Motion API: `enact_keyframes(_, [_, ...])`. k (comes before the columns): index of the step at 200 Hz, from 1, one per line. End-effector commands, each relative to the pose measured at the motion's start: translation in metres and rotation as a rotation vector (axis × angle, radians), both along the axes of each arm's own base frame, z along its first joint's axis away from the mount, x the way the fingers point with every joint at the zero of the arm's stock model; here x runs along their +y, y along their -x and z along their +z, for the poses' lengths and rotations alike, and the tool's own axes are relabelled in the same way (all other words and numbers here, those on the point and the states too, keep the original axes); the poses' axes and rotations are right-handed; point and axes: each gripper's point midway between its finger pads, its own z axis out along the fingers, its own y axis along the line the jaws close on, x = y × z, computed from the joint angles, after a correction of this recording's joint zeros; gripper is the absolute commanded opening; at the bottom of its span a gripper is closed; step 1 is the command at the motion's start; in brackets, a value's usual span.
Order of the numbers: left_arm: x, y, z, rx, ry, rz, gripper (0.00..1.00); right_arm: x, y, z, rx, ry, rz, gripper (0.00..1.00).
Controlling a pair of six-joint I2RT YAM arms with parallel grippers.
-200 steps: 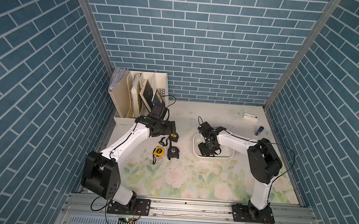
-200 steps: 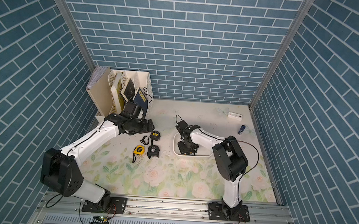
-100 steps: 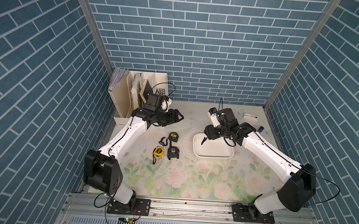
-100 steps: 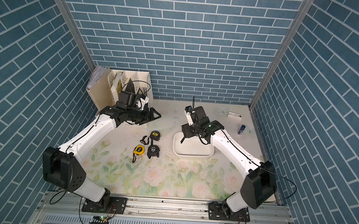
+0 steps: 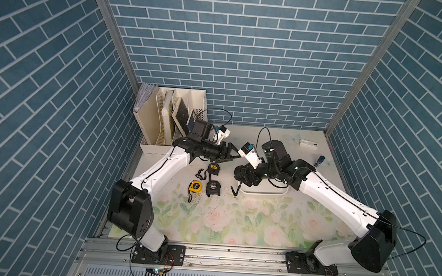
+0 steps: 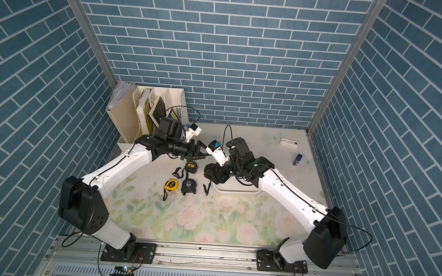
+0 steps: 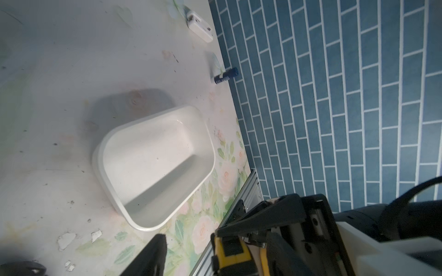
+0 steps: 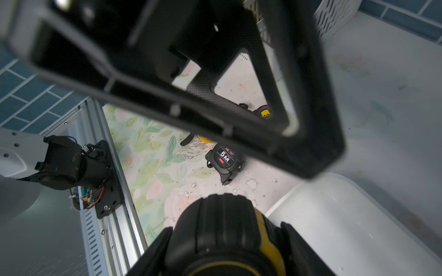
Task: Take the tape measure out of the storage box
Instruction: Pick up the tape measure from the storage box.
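The storage box (image 7: 155, 167) is a shallow white tub, and its inside shows bare in the left wrist view. My right gripper (image 8: 227, 241) is shut on a black and yellow tape measure (image 8: 222, 229). It holds it in the air over the left end of the storage box (image 5: 269, 192). In both top views the right gripper (image 5: 244, 175) hides most of the tape measure, whose strap (image 5: 235, 190) dangles below. My left gripper (image 5: 233, 154) hovers open just left of it, fingers pointing at it. In the left wrist view the tape measure (image 7: 232, 253) sits beside one left finger (image 7: 153, 255), with a gap between.
Three more tape measures lie on the floral mat left of the box: a yellow one (image 5: 194, 186), a black 5M one (image 5: 213, 188) and a black one (image 5: 213, 168). A cream file organizer (image 5: 162, 118) stands back left. A white device (image 5: 308, 143) and a blue tube (image 5: 320, 161) lie back right.
My right gripper came up out of the box with the tape measure and moved left. My left gripper rose towards it, and its jaws narrowed.
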Motion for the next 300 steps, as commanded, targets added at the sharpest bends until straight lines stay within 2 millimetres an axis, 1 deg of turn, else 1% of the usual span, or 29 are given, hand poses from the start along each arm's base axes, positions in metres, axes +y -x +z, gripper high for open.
enact_keyframes(1, [0.0, 0.018, -0.014, 0.044, -0.013, -0.044, 0.71, 0.011, 0.007, 0.005, -0.02, -0.032, 0.077, 0.0])
enact_keyframes(36, [0.001, 0.04, -0.027, 0.096, -0.033, -0.081, 0.72, 0.014, 0.008, 0.006, -0.03, -0.027, 0.09, 0.0])
enact_keyframes(63, [0.004, 0.052, -0.036, 0.127, -0.059, -0.1, 0.72, 0.012, 0.006, 0.002, -0.04, -0.01, 0.084, 0.0])
enact_keyframes(93, [0.0, 0.063, -0.041, 0.149, -0.063, -0.129, 0.72, 0.014, 0.008, -0.009, -0.043, 0.025, 0.093, 0.0])
enact_keyframes(121, [0.0, 0.069, -0.041, 0.153, -0.068, -0.145, 0.74, 0.011, 0.008, -0.026, -0.05, 0.08, 0.095, 0.0])
enact_keyframes(153, [0.001, 0.082, -0.044, 0.175, -0.071, -0.165, 0.74, 0.01, 0.009, -0.034, -0.063, 0.11, 0.092, 0.0])
enact_keyframes(175, [0.0, 0.093, -0.053, 0.202, -0.079, -0.187, 0.73, 0.012, 0.013, -0.04, -0.072, 0.134, 0.105, 0.0])
enact_keyframes(190, [-0.001, 0.097, -0.058, 0.214, -0.087, -0.2, 0.72, 0.015, 0.017, -0.042, -0.072, 0.141, 0.118, 0.0])
enact_keyframes(219, [-0.006, 0.095, -0.058, 0.205, -0.082, -0.216, 0.71, 0.019, 0.022, -0.046, -0.079, 0.159, 0.131, 0.0])
enact_keyframes(233, [-0.008, 0.096, -0.059, 0.209, -0.086, -0.225, 0.68, 0.02, 0.022, -0.045, -0.083, 0.158, 0.133, 0.0])
enact_keyframes(248, [-0.009, 0.097, -0.062, 0.214, -0.094, -0.227, 0.62, 0.021, 0.021, -0.042, -0.092, 0.154, 0.13, 0.0])
enact_keyframes(260, [-0.008, 0.096, -0.064, 0.216, -0.097, -0.225, 0.6, 0.022, 0.021, -0.041, -0.095, 0.148, 0.132, 0.0])
enact_keyframes(274, [-0.009, 0.095, -0.065, 0.214, -0.097, -0.22, 0.56, 0.023, 0.023, -0.04, -0.094, 0.142, 0.137, 0.0])
enact_keyframes(284, [-0.009, 0.093, -0.066, 0.21, -0.1, -0.213, 0.48, 0.024, 0.024, -0.038, -0.094, 0.137, 0.141, 0.0])
enact_keyframes(295, [-0.008, 0.091, -0.068, 0.206, -0.11, -0.204, 0.36, 0.024, 0.024, -0.037, -0.096, 0.137, 0.141, 0.0])
enact_keyframes(300, [-0.008, 0.09, -0.07, 0.207, -0.116, -0.201, 0.28, 0.024, 0.024, -0.037, -0.097, 0.136, 0.141, 0.0])
